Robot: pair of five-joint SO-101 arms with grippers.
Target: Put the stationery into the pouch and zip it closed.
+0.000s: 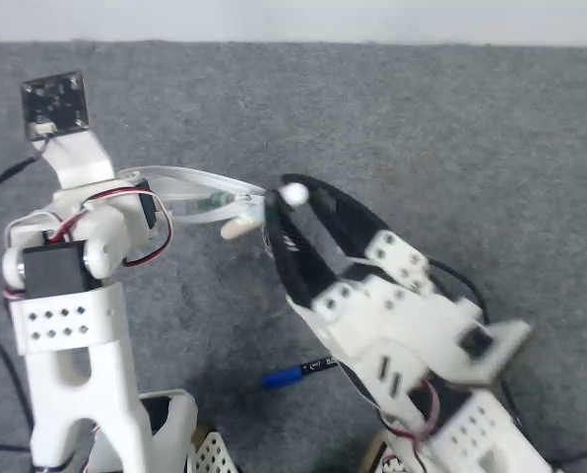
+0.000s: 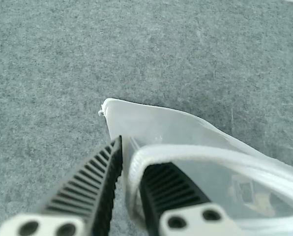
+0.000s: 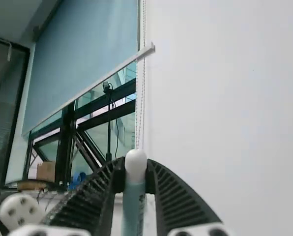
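I am watching the left end effector (image 2: 128, 156) pinching the rim of the clear pouch (image 2: 181, 129). Its jaws are pressing on the plastic, probably to keep the mouth lifted and open for loading. The right end effector (image 3: 135, 169) is clamping a white-capped pen (image 3: 134, 201). In the high view the pen's cap is sitting just beside the pouch mouth, seemingly lined up for insertion. A blue pen (image 1: 298, 373) is lying on the grey worktop (image 1: 471, 128) near the right arm, outside the pouch. Small items are showing inside the pouch.
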